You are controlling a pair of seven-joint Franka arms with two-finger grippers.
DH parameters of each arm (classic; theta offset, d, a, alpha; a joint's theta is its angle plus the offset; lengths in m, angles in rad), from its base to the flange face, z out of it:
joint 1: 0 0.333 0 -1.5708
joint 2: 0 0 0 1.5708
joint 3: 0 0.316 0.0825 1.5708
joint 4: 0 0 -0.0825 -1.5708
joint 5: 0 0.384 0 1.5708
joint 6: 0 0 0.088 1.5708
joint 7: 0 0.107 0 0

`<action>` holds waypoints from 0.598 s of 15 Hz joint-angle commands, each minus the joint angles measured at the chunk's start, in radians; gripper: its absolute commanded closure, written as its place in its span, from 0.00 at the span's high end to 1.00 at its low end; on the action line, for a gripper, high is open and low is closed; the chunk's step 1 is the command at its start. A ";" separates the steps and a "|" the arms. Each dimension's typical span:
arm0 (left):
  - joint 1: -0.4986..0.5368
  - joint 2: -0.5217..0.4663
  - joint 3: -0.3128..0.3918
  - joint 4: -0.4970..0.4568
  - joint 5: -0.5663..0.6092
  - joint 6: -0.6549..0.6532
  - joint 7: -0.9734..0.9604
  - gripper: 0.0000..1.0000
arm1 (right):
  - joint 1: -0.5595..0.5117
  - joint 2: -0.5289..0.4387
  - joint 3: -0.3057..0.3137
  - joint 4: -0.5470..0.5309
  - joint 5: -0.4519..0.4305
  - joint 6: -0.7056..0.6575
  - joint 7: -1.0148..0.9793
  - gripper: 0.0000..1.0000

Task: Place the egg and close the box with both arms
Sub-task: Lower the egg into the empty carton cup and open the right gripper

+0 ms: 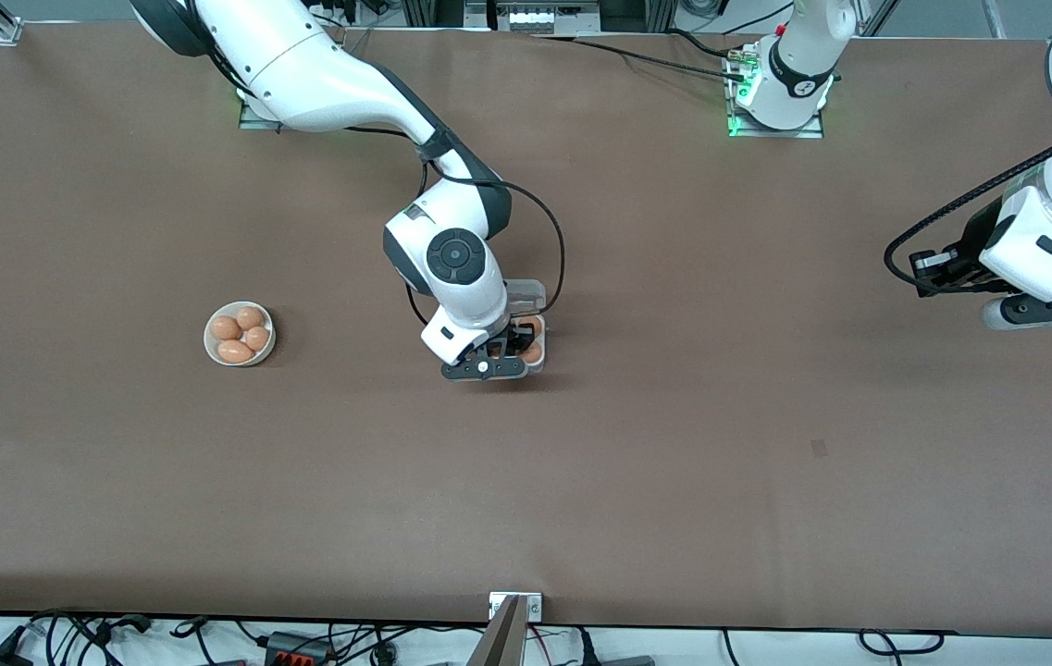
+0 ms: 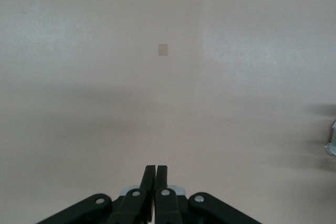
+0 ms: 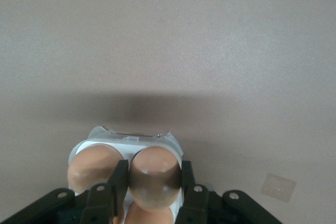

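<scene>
On the wide brown desk (image 1: 674,444), the right arm's black two-finger hand (image 1: 509,347) is hanging directly over the small clear-plastic four-cell egg box (image 1: 535,298) mid-desk w/ lid open, fingers clamping the smooth tan-orange egg (image 3: 153,179) right above a cell beside another egg already seated. The left hand (image 2: 155,174), fingers pressed together & empty, is waiting well apart at the left arm's end of the desk, so the right hand is the nearer one by far.

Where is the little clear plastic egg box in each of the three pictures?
Front view: the small clear plastic egg box sits mid-table, mostly under the right gripper, lid open.
Left wrist view: not in it; only bare table below the shut left gripper.
Right wrist view: its pale tray shows beside the held tan egg.
Shared landmark: the brown table.
</scene>
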State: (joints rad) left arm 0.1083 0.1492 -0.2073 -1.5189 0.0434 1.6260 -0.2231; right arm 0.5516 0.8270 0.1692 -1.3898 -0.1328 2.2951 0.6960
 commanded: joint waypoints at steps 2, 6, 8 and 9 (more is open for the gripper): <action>0.005 -0.019 -0.001 -0.006 -0.013 -0.006 0.014 0.02 | 0.016 0.004 -0.004 -0.008 -0.019 0.004 0.023 0.07; 0.005 -0.019 -0.001 -0.006 -0.013 -0.008 0.014 0.02 | 0.018 0.006 -0.004 -0.006 -0.013 0.003 0.026 0.99; 0.005 -0.019 -0.001 -0.006 -0.013 -0.008 0.014 0.02 | 0.011 -0.005 -0.005 0.000 -0.011 -0.002 0.025 1.00; 0.005 -0.019 -0.001 -0.006 -0.013 -0.009 0.014 0.02 | 0.007 -0.012 -0.005 0.002 -0.011 -0.003 0.025 1.00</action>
State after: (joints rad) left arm 0.1083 0.1492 -0.2073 -1.5189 0.0434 1.6260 -0.2230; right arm 0.5550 0.8286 0.1692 -1.3889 -0.1392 2.2968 0.7006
